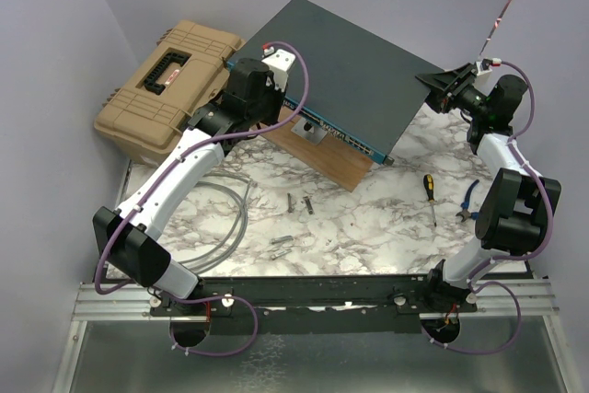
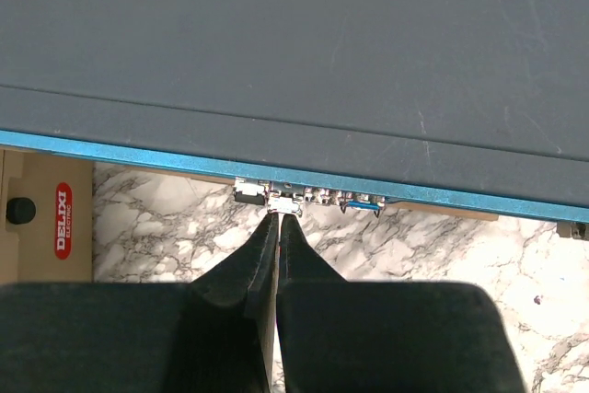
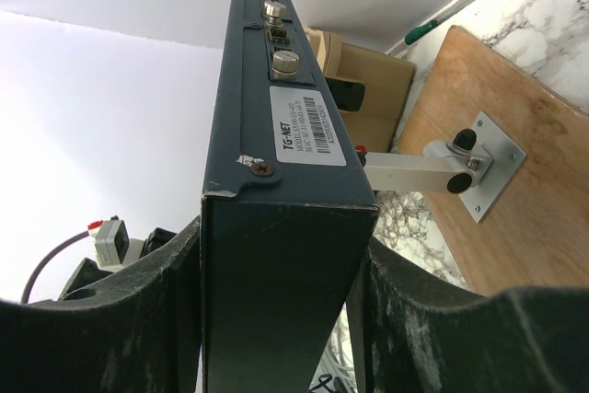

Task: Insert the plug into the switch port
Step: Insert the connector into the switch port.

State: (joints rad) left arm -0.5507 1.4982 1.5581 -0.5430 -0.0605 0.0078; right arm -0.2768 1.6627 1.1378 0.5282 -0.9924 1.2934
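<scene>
At the back of the marble table (image 1: 368, 227), the switch (image 1: 354, 71) is held up. Its blue socket face (image 1: 336, 132) is high off the table and turned toward the arms, and its far edge is about level with it. It is held over a wooden board (image 1: 327, 161) that carries a small metal bracket (image 3: 479, 163).

Left claw (image 2: 279, 220): fingers pressed together, no gap visible between them. The tips are right up against the row of sockets (image 2: 308, 197) on the blue face, left of the row's middle. A small clear piece (image 2: 279, 208) sits at the very tips, against the sockets. Cannot tell whether it is the plug, or whether it is pinched. From above, this claw (image 1: 283, 112) meets the left end of the blue face.

Right claw (image 3: 285, 319): pinching the switch at its right end, one finger on each broad face, both touching. The wrist view looks along the narrow end of the box, which has a white label (image 3: 308, 126) and knurled screws (image 3: 285, 63). From above, this claw (image 1: 442, 87) is on the switch's right corner, held off the table.

Elsewhere:
- tan toolbox (image 1: 170, 89) is back left, just beside the switch
- grey cable (image 1: 225, 218) is looped on the table under the left arm
- screwdriver (image 1: 430, 198) and blue-handled pliers (image 1: 469, 202) lie near the right arm
- small metal parts (image 1: 299, 202) lie loose mid-table
</scene>
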